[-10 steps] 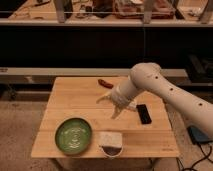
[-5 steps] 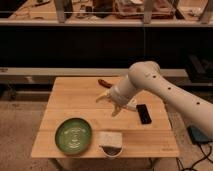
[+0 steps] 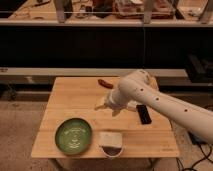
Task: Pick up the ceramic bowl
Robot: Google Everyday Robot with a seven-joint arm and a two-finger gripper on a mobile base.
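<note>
Beneath the gripper (image 3: 105, 105), the wooden table (image 3: 70, 95). The ceramic bowl (image 3: 73, 136) sits apart, nearer the camera and leftward. Gripper state: partly open. Risk: a careless descent clips the white bowl (image 3: 111, 141) just beside the target.

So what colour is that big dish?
Ceramic bowl: green, pale centre pattern; camera view. Gripper hovers over the table.

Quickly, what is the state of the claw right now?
Claw: partly open; it is over the table, above and right of the green bowl, not touching it.
</note>
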